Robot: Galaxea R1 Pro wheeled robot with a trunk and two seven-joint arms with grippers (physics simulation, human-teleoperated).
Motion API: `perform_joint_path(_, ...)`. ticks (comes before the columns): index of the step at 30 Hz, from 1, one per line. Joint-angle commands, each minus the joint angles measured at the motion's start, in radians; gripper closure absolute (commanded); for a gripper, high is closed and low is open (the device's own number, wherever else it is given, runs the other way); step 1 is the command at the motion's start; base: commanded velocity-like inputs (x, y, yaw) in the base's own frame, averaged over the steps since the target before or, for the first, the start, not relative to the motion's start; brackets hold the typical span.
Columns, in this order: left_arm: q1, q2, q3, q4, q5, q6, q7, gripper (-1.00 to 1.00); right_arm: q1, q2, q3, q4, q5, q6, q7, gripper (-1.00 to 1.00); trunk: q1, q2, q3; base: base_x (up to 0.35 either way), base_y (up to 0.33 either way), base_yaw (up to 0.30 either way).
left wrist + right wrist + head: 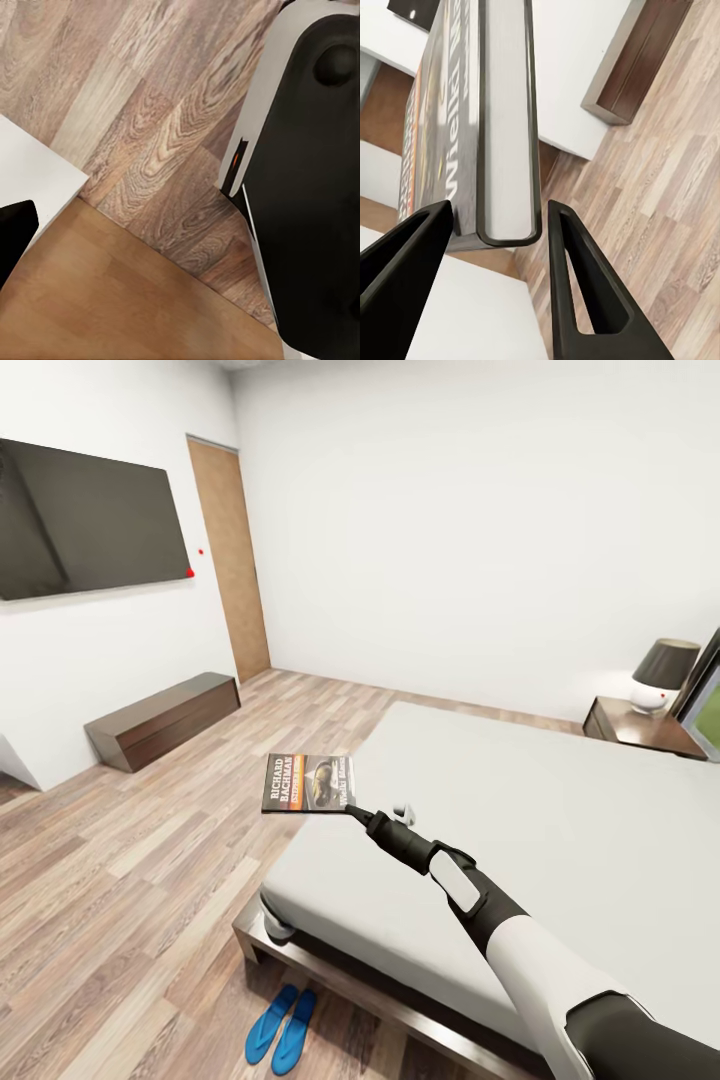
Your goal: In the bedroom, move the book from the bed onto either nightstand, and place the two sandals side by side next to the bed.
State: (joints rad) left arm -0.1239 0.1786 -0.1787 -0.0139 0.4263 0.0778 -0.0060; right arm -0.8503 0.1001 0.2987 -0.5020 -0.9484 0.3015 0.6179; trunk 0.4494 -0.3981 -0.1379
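Observation:
My right gripper (355, 812) holds the book (310, 783) in the air, flat and cover up, over the near left corner of the bed (560, 820). In the right wrist view the book (502, 135) stands edge-on between the two black fingers (585, 292), gripper (499, 221) shut on it. The two sandals (281, 1028), bright blue, lie side by side on the floor against the bed's dark frame. A nightstand (625, 726) stands at the bed's far right. In the left wrist view a black tip (15, 229) shows at the edge; its state is unclear.
A lamp (663, 672) sits on the nightstand. A low dark bench cabinet (165, 720) stands under a wall TV (90, 520), with a wooden door (232, 560) beyond. Wood-plank floor (130, 890) spreads left of the bed. The robot's own body (307, 187) is in the left wrist view.

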Motion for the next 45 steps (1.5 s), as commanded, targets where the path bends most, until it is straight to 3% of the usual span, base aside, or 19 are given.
perform_joint_path(1, 0.000, -0.001, -0.008, -0.001, 0.010, 0.005, 0.001, -1.00, -0.001, 0.000, 0.002, 0.000, -0.010, 0.007, 0.000, 1.00, 0.001, -0.002, 0.000, 0.000, 0.000, 0.000)
perform_joint_path(10, -0.001, -0.007, -0.008, -0.002, 0.012, 0.005, 0.015, -1.00, -0.001, -0.004, 0.001, 0.000, -0.009, 0.007, 0.001, 1.00, 0.001, -0.002, 0.014, 0.000, 0.000, 0.000)
perform_joint_path(25, 0.000, -0.010, -0.008, -0.003, 0.012, -0.004, 0.069, -1.00, -0.001, -0.059, -0.001, -0.001, -0.013, 0.004, 0.003, 1.00, 0.001, -0.002, 0.038, 0.000, 0.000, 0.000)
perform_joint_path(37, 0.000, -0.041, -0.014, -0.008, 0.008, -0.009, 0.094, -1.00, -0.001, -0.082, -0.001, -0.003, -0.014, 0.005, 0.005, 1.00, 0.001, -0.002, 0.058, 0.000, 0.000, 0.000)
perform_joint_path(45, 0.000, -0.045, -0.013, -0.009, 0.008, -0.014, 0.095, -1.00, -0.001, -0.086, -0.002, -0.002, -0.015, 0.005, 0.005, 1.00, 0.001, -0.002, 0.069, 0.000, 0.000, 0.004)
